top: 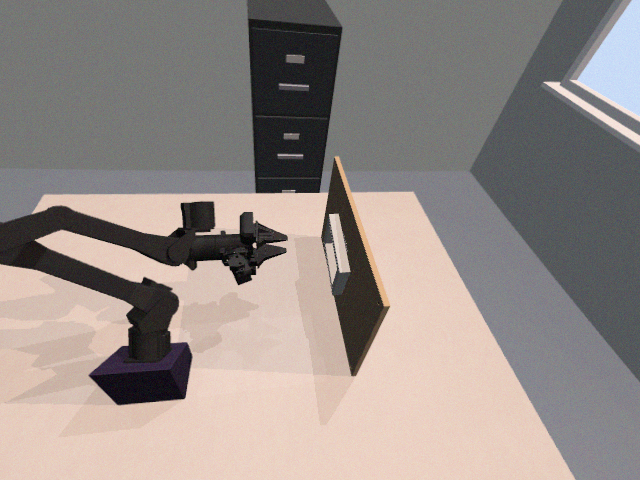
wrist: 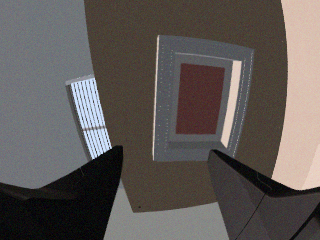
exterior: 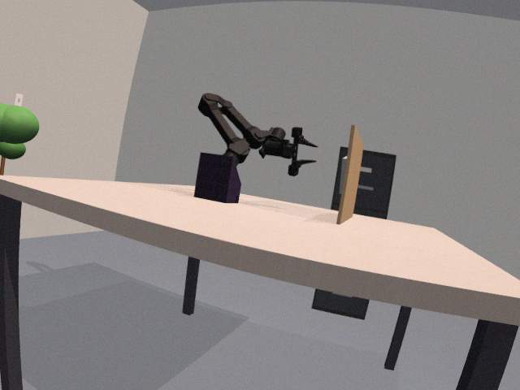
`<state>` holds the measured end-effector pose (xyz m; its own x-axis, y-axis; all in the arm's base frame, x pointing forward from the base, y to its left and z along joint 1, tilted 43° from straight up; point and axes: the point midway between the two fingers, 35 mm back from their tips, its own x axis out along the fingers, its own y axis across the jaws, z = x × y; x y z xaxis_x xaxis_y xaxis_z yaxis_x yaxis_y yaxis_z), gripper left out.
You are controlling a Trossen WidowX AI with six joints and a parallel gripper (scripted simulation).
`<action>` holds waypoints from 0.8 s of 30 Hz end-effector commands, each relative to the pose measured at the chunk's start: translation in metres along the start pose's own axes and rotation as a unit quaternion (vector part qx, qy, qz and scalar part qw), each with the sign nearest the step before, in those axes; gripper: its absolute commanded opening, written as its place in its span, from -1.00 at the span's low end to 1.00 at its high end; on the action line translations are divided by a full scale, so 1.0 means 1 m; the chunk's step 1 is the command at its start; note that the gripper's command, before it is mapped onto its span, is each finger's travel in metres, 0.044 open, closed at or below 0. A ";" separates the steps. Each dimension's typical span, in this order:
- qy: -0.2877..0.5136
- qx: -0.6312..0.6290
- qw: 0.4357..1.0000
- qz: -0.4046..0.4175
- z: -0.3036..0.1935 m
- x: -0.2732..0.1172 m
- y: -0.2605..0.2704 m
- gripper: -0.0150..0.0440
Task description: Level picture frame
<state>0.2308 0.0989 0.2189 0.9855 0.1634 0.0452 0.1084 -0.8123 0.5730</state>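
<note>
The picture frame (top: pixel 341 248) (wrist: pixel 162 100) hangs on the upright board (top: pixel 361 294) (exterior: pixel 352 180) (wrist: pixel 125 90), ahead of and apart from the gripper (top: pixel 286 244) (exterior: pixel 317 153) (wrist: pixel 166 150), whose empty fingers stand wide.

Grey picture frame (wrist: pixel 165 100) around dark red panel (wrist: pixel 201 99), brown board (wrist: pixel 125 75) behind, pincer (wrist: pixel 165 150) (parted) below.

Pale table (top: pixel 439 413) (exterior: pixel 268 235) (wrist: pixel 307 100), upright board (top: pixel 356 310) (exterior: pixel 352 180) (wrist: pixel 125 65), dark purple block (top: pixel 149 384) (exterior: pixel 214 178)

We see a dark filing cabinet (top: pixel 292 103) (exterior: pixel 378 171) with pale handles standing beyond the table (top: pixel 439 413) (exterior: pixel 252 227). Rounded green foliage (exterior: pixel 19 123), probably a plant cut off by the view's edge, shows near a small white wall plate (exterior: pixel 19 99).
</note>
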 end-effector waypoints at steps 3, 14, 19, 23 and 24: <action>0.001 -0.011 1.000 -0.003 0.002 0.003 -0.003 0.39; 0.001 -0.011 1.000 -0.003 -0.001 0.012 -0.003 0.39; 0.001 -0.011 1.000 -0.003 -0.005 0.042 -0.003 0.39; 0.002 -0.011 1.000 -0.002 -0.001 0.072 -0.003 0.39; 0.002 -0.011 1.000 -0.002 0.001 0.078 -0.004 0.39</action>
<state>0.2835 0.1119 0.2223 0.9849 0.1673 0.0447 0.1091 -0.7998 0.5903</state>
